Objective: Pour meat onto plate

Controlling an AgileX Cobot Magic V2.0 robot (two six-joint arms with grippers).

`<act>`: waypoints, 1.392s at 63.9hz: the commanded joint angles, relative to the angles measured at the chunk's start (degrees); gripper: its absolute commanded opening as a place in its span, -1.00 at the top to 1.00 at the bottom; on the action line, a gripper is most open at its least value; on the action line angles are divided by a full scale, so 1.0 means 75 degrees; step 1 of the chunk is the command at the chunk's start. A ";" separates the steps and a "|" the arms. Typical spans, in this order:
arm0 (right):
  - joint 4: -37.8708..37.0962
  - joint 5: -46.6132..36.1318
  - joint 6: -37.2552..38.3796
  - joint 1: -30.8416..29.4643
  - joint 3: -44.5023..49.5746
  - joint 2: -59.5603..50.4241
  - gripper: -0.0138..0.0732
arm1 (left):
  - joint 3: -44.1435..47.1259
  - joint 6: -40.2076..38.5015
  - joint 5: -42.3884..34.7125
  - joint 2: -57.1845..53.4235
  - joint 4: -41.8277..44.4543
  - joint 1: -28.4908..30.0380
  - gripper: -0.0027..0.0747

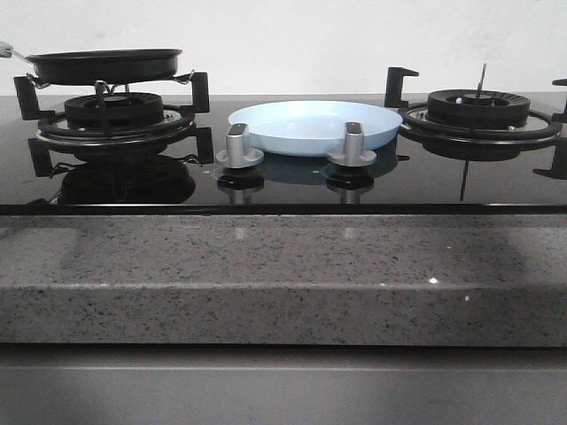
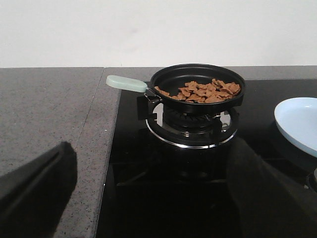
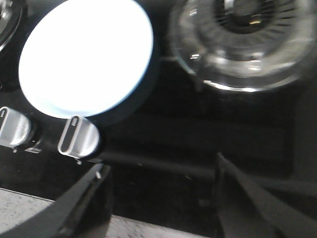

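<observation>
One pan [image 1: 104,64] sits on the left of two burners [image 1: 113,113], and a heap of meat [image 2: 200,91] lies inside it. One plate [image 1: 314,126], bare, rests on the hob between the burners, just behind two knobs [image 1: 239,146]. Left fingers [image 2: 37,191] are released, holding nothing; right fingers [image 3: 81,208] are released too, above the hob beside the plate.
</observation>
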 commanded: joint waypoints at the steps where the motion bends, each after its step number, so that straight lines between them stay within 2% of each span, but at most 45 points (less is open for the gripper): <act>1: 0.0211 -0.0046 -0.0076 0.0228 -0.0831 0.0552 -0.19 | -0.0289 -0.0074 -0.0622 0.0082 -0.0077 0.0020 -0.64; 6: 0.0211 0.0046 -0.0076 0.0436 -0.1326 0.1136 -0.11 | -0.0289 -0.0074 -0.0622 0.0082 -0.0077 0.0020 -0.64; 47: 0.0141 0.1263 -0.0076 0.0566 -0.4747 0.4729 -0.11 | -0.0289 -0.0074 -0.0622 0.0082 -0.0077 0.0020 -0.64; 58: 0.0075 0.1407 -0.0076 0.0501 -0.5142 0.5162 -0.11 | -0.0289 -0.0074 -0.0622 0.0082 -0.0077 0.0020 -0.64; 89: 0.0065 0.1517 -0.0076 0.0405 -0.5150 0.5539 -0.09 | -0.0289 -0.0074 -0.0622 0.0082 -0.0077 0.0020 -0.64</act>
